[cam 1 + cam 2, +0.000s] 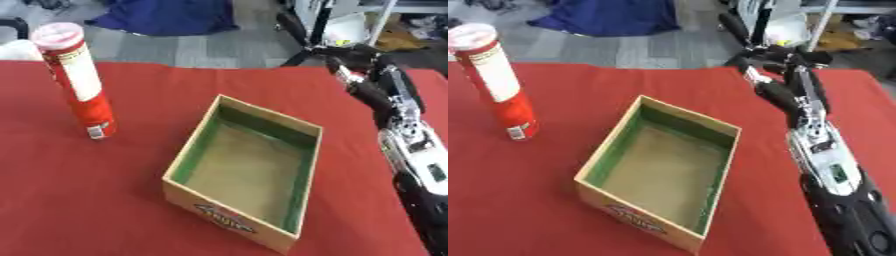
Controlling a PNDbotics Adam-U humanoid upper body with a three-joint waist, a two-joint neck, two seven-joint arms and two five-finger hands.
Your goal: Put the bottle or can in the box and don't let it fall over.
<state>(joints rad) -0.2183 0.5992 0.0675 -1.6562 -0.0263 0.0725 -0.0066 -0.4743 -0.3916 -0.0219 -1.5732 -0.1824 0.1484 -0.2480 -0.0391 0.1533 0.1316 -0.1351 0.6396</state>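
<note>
Left eye view showed me the tall red can (77,80) standing upright at the counter's (87,190) far left, well apart from the box (245,172) lying open at centre. Farther right, my right robot hand (776,60) hovered beyond the box, fingers open, holding nothing.

A table covered in red cloth (87,200) carries a tall red and white can (79,82) standing upright at the left and an open cardboard box (188,162) near the middle, well apart.
</note>
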